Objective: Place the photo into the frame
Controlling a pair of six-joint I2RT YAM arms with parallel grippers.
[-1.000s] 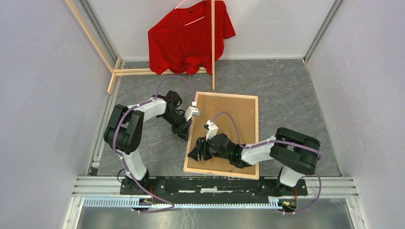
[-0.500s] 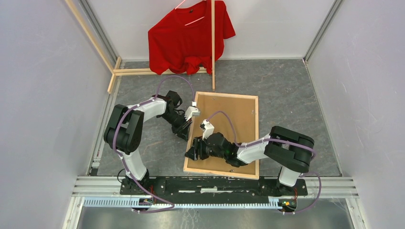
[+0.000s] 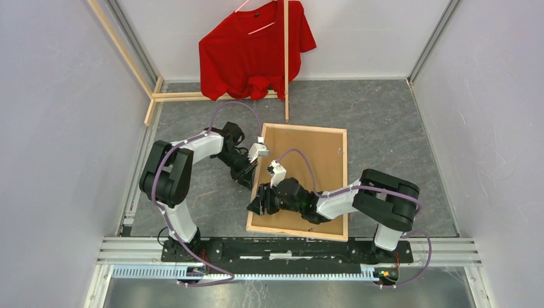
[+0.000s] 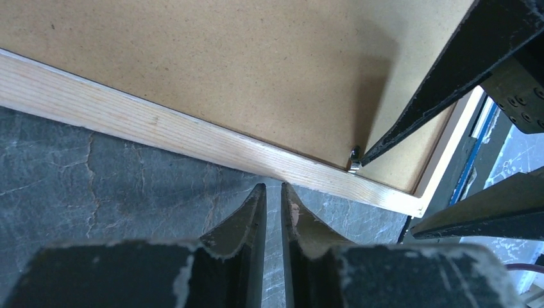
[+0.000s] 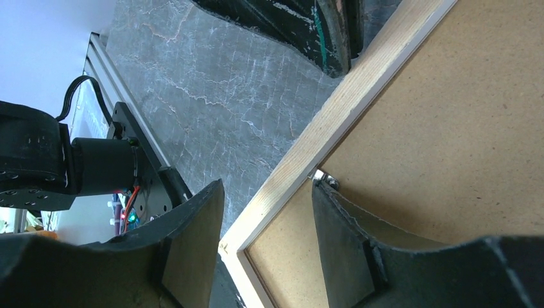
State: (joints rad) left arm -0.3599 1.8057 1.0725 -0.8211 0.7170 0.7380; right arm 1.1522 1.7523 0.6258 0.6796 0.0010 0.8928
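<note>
The frame (image 3: 296,233) lies bare-wood side up on the grey table, with a brown backing board (image 3: 308,160) inside it. The photo is hidden. My left gripper (image 3: 249,182) is shut and empty, its tips (image 4: 274,187) just off the frame's left rail (image 4: 160,125). My right gripper (image 3: 258,206) is open and straddles that rail (image 5: 359,83) near the front left corner. One finger (image 5: 192,237) is outside the frame. The other finger (image 5: 346,231) is on the board (image 5: 449,147), touching a small metal tab (image 5: 324,179), which also shows in the left wrist view (image 4: 354,157).
A red shirt (image 3: 253,48) hangs on a pale wooden rack (image 3: 285,64) at the back, its base poles (image 3: 186,97) on the table. Grey walls close in left and right. The black arm bases sit along a metal rail (image 3: 289,247) at the near edge.
My right gripper has moved slightly left and straddles the frame's left rail. The left arm and the frame have not moved.
</note>
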